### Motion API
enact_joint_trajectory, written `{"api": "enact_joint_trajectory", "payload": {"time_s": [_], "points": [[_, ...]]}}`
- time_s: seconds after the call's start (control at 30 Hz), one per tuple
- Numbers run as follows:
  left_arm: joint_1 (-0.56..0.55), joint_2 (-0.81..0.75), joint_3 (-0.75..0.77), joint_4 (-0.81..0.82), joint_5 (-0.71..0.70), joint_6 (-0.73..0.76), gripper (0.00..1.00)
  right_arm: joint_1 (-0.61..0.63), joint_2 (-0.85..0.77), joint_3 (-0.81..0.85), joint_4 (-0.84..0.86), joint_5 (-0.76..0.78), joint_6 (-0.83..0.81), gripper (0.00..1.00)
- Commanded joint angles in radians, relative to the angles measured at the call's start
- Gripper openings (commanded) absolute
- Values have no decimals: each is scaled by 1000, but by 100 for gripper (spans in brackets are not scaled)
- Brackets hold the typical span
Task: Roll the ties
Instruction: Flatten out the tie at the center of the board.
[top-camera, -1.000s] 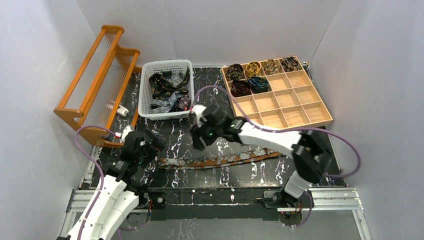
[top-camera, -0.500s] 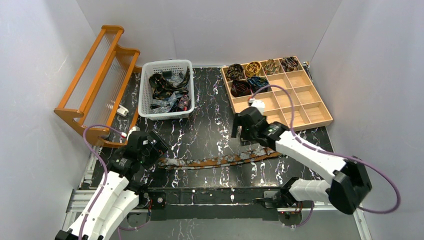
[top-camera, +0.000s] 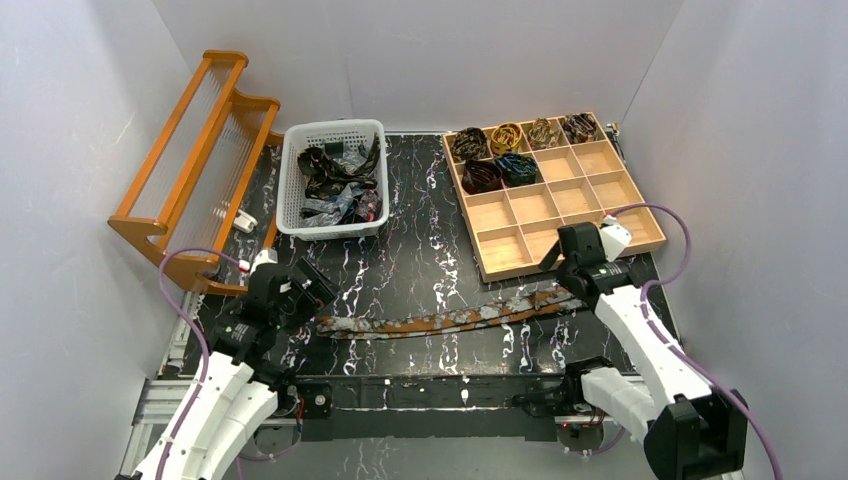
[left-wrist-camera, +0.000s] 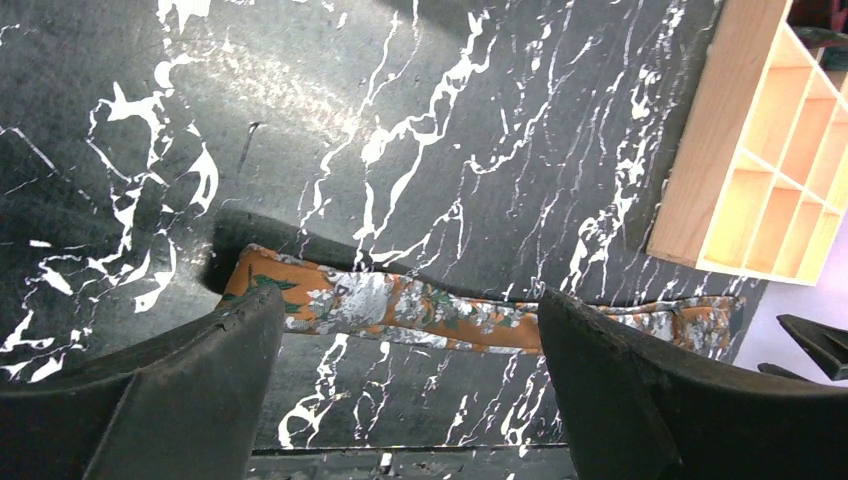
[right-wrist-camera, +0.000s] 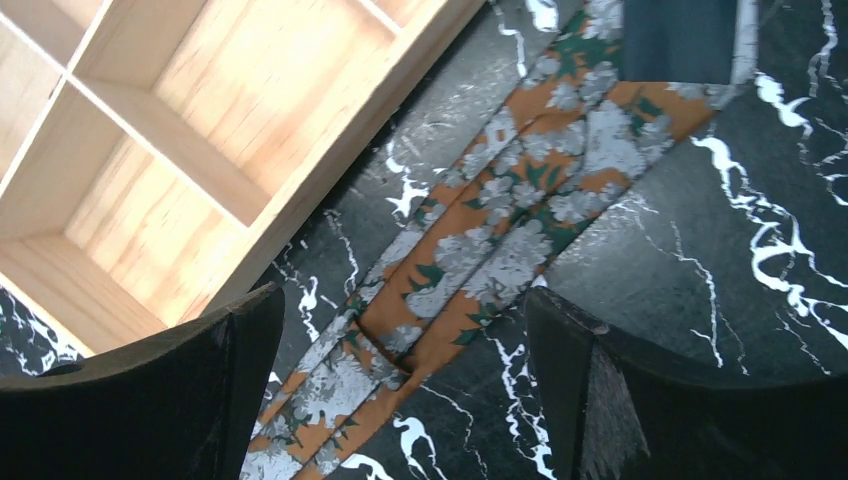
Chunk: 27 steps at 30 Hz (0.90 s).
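Observation:
A long orange-brown tie with grey flowers (top-camera: 440, 318) lies flat and stretched out across the near part of the black marble table. My left gripper (top-camera: 305, 300) is open and empty above the tie's left end (left-wrist-camera: 300, 295). My right gripper (top-camera: 562, 270) is open and empty above the tie's right end (right-wrist-camera: 500, 240), where the fabric lies folded double. Several rolled ties (top-camera: 500, 150) sit in the far compartments of the wooden tray (top-camera: 655, 238). Loose ties (top-camera: 335, 180) fill the white basket (top-camera: 288, 190).
An orange wooden rack (top-camera: 190, 170) stands at the far left. The wooden tray's corner (right-wrist-camera: 230, 190) is close to my right gripper, and its edge shows in the left wrist view (left-wrist-camera: 700, 170). A small white object (top-camera: 243, 222) lies beside the rack.
My right arm has swung from the table's middle to the right and now hovers over the tie's right end. My left arm has barely moved. The tie has stayed in place.

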Motion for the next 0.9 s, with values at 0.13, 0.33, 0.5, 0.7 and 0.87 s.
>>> {"api": "enact_joint_trajectory", "payload": {"time_s": [0.13, 0.33, 0.5, 0.7, 0.87], "points": [[6, -59, -27, 72, 31, 17, 96, -51, -157, -114, 70, 33, 72, 80], [6, -53, -23, 84, 33, 44, 98, -67, -99, -138, 166, 7, 91, 59], [5, -51, -26, 62, 2, 23, 98, -156, 9, -156, 233, -76, 77, 41], [6, -66, -9, -49, -99, -68, 98, -274, 70, -237, 374, -236, 30, 28], [6, -69, -25, -35, -66, -109, 98, -304, 183, -238, 329, -189, 85, 20]]}}
